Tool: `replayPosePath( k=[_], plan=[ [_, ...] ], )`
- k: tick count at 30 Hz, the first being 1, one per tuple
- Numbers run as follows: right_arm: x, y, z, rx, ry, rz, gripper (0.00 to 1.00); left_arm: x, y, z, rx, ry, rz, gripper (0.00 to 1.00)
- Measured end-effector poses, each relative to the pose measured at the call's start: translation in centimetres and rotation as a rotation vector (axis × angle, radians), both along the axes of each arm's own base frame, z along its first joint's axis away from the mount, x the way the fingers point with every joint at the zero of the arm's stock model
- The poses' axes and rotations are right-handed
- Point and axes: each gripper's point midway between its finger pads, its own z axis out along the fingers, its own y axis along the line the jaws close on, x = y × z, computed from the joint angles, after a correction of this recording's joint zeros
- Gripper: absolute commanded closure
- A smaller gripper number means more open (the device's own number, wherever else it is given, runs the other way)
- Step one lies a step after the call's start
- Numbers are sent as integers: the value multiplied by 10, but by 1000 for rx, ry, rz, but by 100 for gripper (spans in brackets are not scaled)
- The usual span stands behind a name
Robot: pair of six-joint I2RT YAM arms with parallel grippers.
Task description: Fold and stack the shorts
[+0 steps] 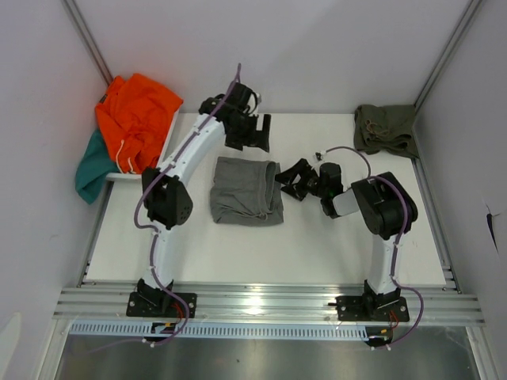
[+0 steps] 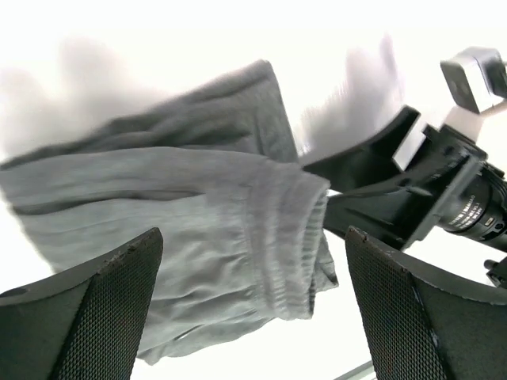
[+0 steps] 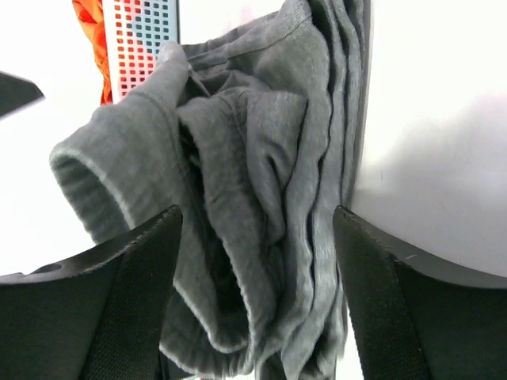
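Note:
The grey shorts (image 1: 246, 191) lie folded in a rough rectangle at the middle of the table. My left gripper (image 1: 252, 134) hovers open just past their far edge; in the left wrist view its fingers (image 2: 103, 309) stand wide apart above the grey shorts (image 2: 198, 214). My right gripper (image 1: 289, 180) is at the shorts' right edge, open. In the right wrist view, the bunched folds of the grey shorts (image 3: 253, 182) lie beyond and between its spread fingers (image 3: 412, 309), not pinched. The olive green shorts (image 1: 386, 129) sit folded at the back right corner.
An orange garment (image 1: 136, 120) and a teal garment (image 1: 93, 166) are heaped on a white bin (image 1: 127, 176) at the back left. A metal rail (image 1: 261, 305) runs along the near edge. Grey walls close in both sides.

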Motion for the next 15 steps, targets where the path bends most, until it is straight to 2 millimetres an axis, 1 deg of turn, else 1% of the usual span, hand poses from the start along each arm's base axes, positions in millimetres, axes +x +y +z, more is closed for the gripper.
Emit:
replayPosePath(
  k=[1,2,4,6,9,11,13,15],
  plan=[
    [-2,-1,1,-4,-5,-1,11,3,7,7,-14,-11,5,3],
    [-4,-3,4,-7,-15,-2,7,5,13,13,-30,-21,7,3],
    [-7,-7,16,-14,-51,-7,4,7,28,26,-59,-42,14,3],
    [-9,-8,32,-9,-100,-7,2,0,41,38,-85,-57,10,3],
    [-13,-9,52,3,-174,0,3,-13,52,58,-127,-90,-16,3],
    [-15,-6,61,1,-210,13,3,-23,54,69,-151,-124,-49,3],
    [-21,3,63,-18,-238,42,3,-34,56,75,-163,-153,-76,3],
    [-25,13,59,-60,-238,72,6,-45,59,73,-169,-163,-101,3]
  ],
)
